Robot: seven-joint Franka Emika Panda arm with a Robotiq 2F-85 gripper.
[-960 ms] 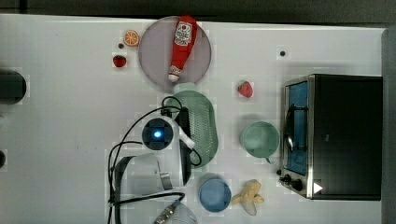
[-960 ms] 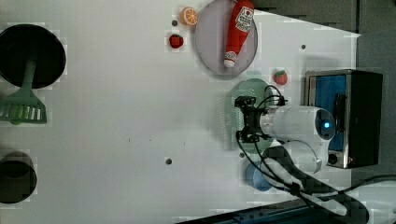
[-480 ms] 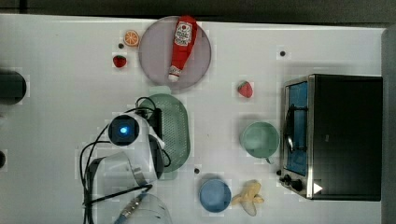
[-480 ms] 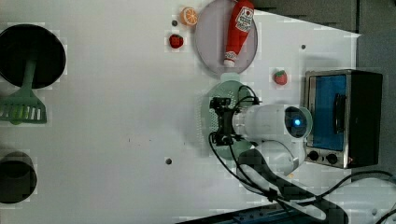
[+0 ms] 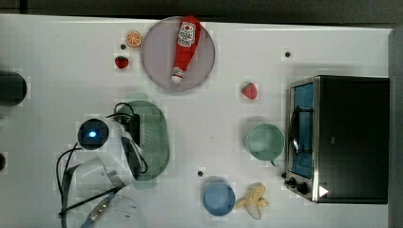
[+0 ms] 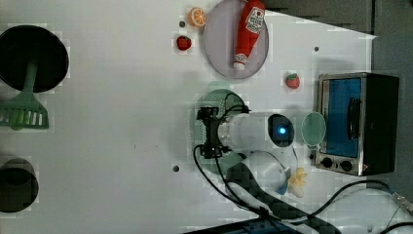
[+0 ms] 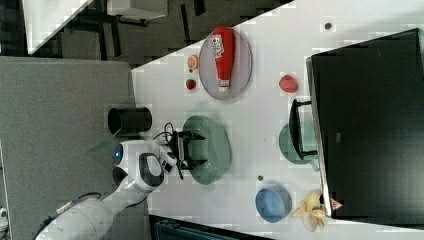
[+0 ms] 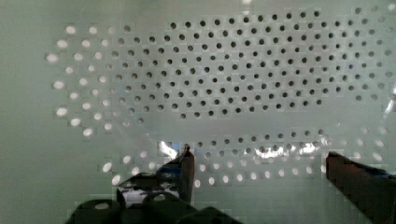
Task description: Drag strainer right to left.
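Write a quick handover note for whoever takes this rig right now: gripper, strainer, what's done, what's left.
Gripper: open, fingers down inside the strainer, gripping nothing.
Strainer: in the top view's left half of the table, below the plate, well left of the green cup and oven.
Done: strainer sits far from the cup.
Left: judge whether it is far enough left, then lift the gripper out.

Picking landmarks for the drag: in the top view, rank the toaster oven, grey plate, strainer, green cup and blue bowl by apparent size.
Largest to smallest in the top view:
1. toaster oven
2. grey plate
3. strainer, partly covered by the arm, so its rank against the plate is unsure
4. green cup
5. blue bowl, close to the cup
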